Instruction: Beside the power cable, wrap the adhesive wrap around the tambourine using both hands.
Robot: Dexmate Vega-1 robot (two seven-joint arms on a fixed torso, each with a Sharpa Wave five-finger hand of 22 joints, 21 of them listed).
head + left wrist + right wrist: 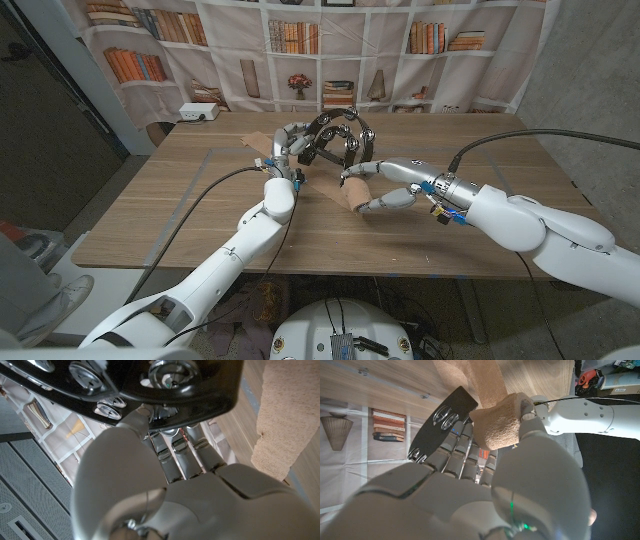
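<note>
Tambourine [335, 135]: gripped by left hand [288, 150] at its black frame above the table [150, 220], likely rigid, light and jingly, best taken by the rim; soft tan adhesive wrap [357, 190] roll held in right hand [390, 190] just beside.

Both arms wear smooth, glossy white shells with rounded joints, the left arm [240, 245] slimmer and the right arm [530, 228] bulkier at the forearm. A black cable [185, 215] runs along the left arm, and another black cable [520, 137] loops over the right. Each wrist carries a metallic silver collar with small blue and orange fittings. The left hand [285, 148] and right hand [392, 185] have light grey palms and segmented silver-grey fingers [175, 452] with dark gaps at the links.
</note>
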